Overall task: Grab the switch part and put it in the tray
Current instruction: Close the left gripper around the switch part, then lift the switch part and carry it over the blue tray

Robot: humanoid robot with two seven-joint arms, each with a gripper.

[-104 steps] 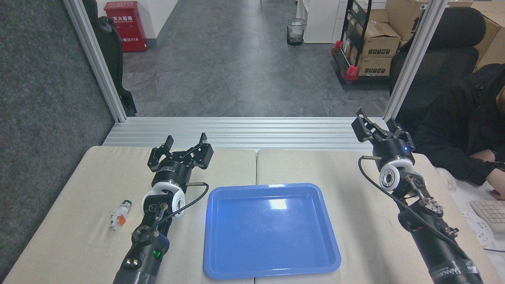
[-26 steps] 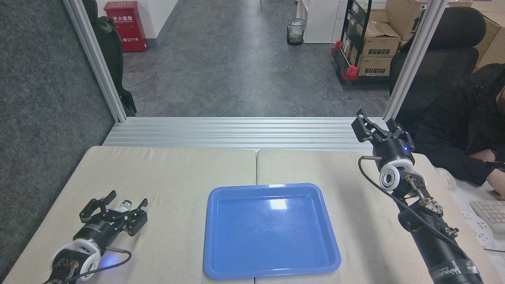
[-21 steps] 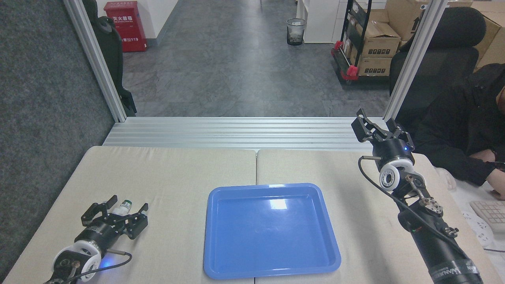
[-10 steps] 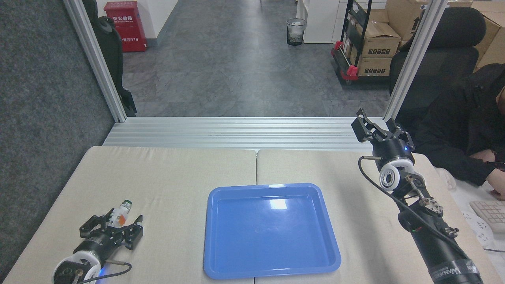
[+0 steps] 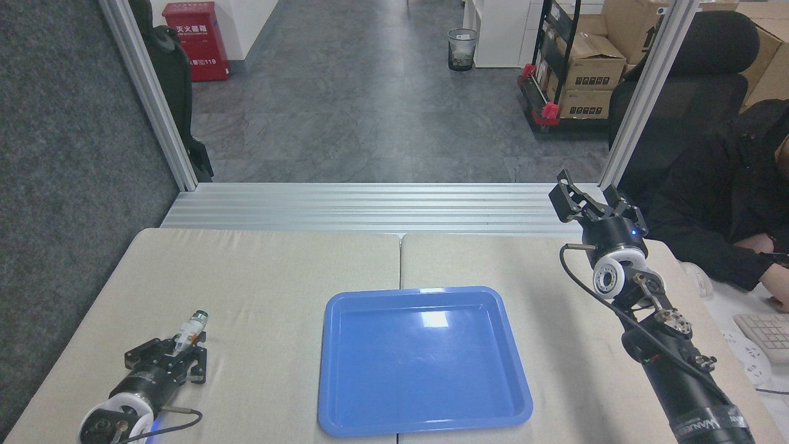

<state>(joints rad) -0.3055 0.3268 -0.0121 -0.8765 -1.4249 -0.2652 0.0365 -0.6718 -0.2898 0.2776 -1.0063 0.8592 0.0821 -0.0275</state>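
One small white plastic switch part point(image 5: 190, 331) clamped in left tool point(image 5: 169, 356); one glossy blue rectangular tray point(image 5: 423, 360) on worktop point(image 5: 277, 271); right tool point(image 5: 588, 198) spread wide.

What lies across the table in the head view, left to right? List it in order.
Left gripper, closed around the near end of the switch part → blue tray → right gripper, raised and open → person's sleeve → keyboard at the right edge.
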